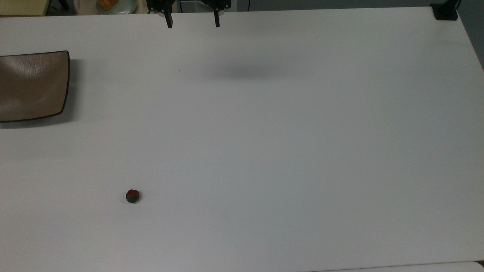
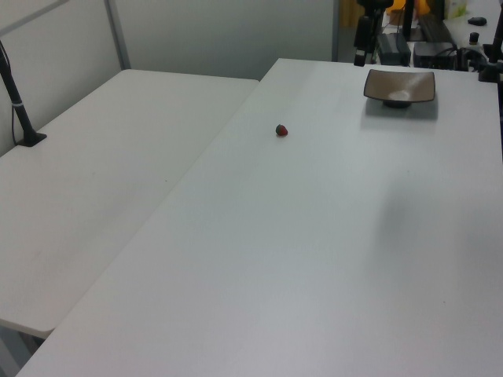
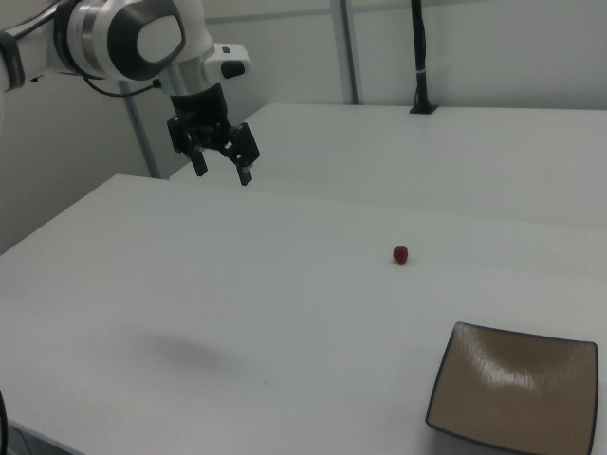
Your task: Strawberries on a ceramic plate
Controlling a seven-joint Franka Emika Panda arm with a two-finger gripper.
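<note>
A tiny red and green strawberry [image 1: 132, 196] lies alone on the white table, also seen as the strawberry [image 2: 281, 130] and the strawberry [image 3: 401, 255]. The glossy tan-brown square ceramic plate [image 1: 32, 87] sits at the top view's left edge, bare inside; it is the plate [image 2: 399, 86] and the plate [image 3: 517, 401] elsewhere. My gripper [image 1: 193, 23] hangs high above the table at the top view's upper edge, far from both. In the right view the gripper [image 3: 223, 173] points down with its fingers spread apart and nothing between them.
A pale round dish with orange food [image 1: 112, 5] stands beyond the table's far edge. A black camera pole base [image 1: 445, 11] sits at the top view's upper right corner. A second white table [image 2: 102, 157] adjoins on the left view's left.
</note>
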